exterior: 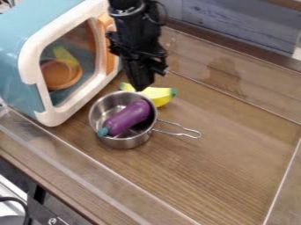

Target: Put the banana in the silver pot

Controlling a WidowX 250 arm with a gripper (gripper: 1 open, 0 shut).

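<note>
We find the wooden tabletop (223, 167) bearing all items. The teal toy microwave (53, 57) stands at its left edge in view, orange and yellow pieces visible through its window. The silver pot (122, 120) sits near the microwave, wire handle pointing right. Inside it we record the purple eggplant (127, 118), lying aslant. The banana (157, 95) lies outside, on the tabletop just behind the pot. Above the banana, we note the fingers (141, 85) pressed together.

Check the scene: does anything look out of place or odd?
No: the purple toy eggplant lies in the silver pot, where the banana should go too; the banana is outside, behind it.
</note>
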